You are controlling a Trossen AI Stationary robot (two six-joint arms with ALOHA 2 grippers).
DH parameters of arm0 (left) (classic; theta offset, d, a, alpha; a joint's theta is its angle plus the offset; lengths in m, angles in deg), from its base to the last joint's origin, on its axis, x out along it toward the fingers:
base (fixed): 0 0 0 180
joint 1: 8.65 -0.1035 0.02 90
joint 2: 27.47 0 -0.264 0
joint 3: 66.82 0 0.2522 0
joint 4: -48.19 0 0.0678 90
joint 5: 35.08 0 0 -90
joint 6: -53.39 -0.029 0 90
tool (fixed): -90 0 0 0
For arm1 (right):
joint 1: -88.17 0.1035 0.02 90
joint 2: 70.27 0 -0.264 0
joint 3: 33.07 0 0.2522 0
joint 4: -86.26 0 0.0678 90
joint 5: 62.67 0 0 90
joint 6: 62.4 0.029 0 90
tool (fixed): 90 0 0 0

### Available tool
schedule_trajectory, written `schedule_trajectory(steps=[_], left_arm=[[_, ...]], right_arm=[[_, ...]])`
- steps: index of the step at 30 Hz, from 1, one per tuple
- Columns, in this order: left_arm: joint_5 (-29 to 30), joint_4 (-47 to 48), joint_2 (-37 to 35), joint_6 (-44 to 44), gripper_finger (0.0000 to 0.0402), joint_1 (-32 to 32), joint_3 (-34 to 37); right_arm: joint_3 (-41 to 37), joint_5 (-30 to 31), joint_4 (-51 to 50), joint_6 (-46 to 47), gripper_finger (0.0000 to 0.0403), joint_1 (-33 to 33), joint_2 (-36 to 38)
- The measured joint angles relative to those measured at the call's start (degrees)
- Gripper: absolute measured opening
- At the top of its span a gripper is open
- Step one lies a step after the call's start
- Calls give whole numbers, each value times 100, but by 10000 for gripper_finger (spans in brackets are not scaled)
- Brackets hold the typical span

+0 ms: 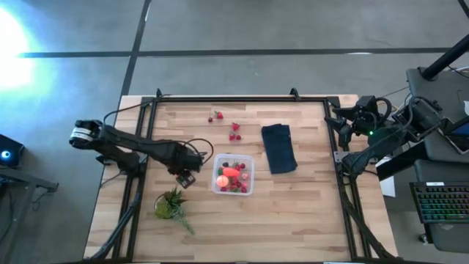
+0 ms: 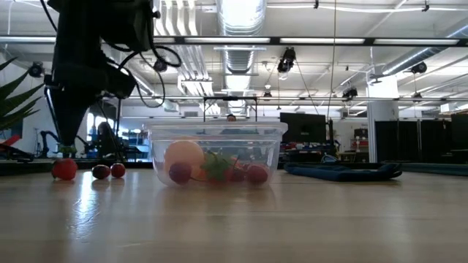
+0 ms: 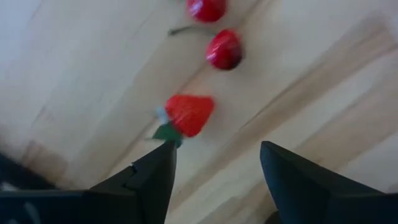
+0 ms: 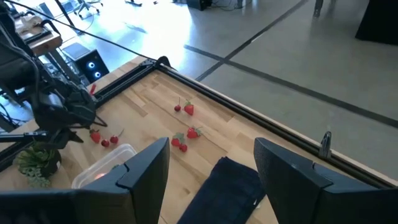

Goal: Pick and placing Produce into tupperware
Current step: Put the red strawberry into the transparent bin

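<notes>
The clear tupperware [image 1: 234, 176] [image 2: 216, 153] stands mid-table and holds a peach-orange ball [image 2: 183, 155], an orange-red piece [image 1: 230, 173] and several red berries. My left gripper [image 1: 187, 178] [image 3: 217, 149] hangs open just left of the box, over a strawberry [image 3: 188, 115] [image 2: 64, 169] that lies on the wood. One fingertip is close to the strawberry's green leaf. Two dark red berries [image 3: 224, 50] [image 2: 101, 172] lie just beyond it. More strawberries [image 1: 234, 132] [image 4: 188, 109] lie near the far edge. My right gripper [image 4: 211, 144] waits open at the far right corner [image 1: 348, 117].
A dark navy folded cloth [image 1: 278, 148] [image 2: 344, 172] lies right of the box. A green leafy bunch [image 1: 172, 205] sits near the table's near left. A black frame [image 1: 220, 101] borders the far edge, and bare wood lies along the near edge.
</notes>
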Motion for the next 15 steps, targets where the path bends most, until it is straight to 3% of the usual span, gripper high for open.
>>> schedule_trajectory(steps=[4, 15], left_arm=[[38, 11, 58, -381, 220, -13, 36], [56, 43, 341, -4363, 220, -32, -51]], right_arm=[[-1, 1, 0, -55, 226, -2, 0], [0, 0, 0, 40, 226, 0, 4]])
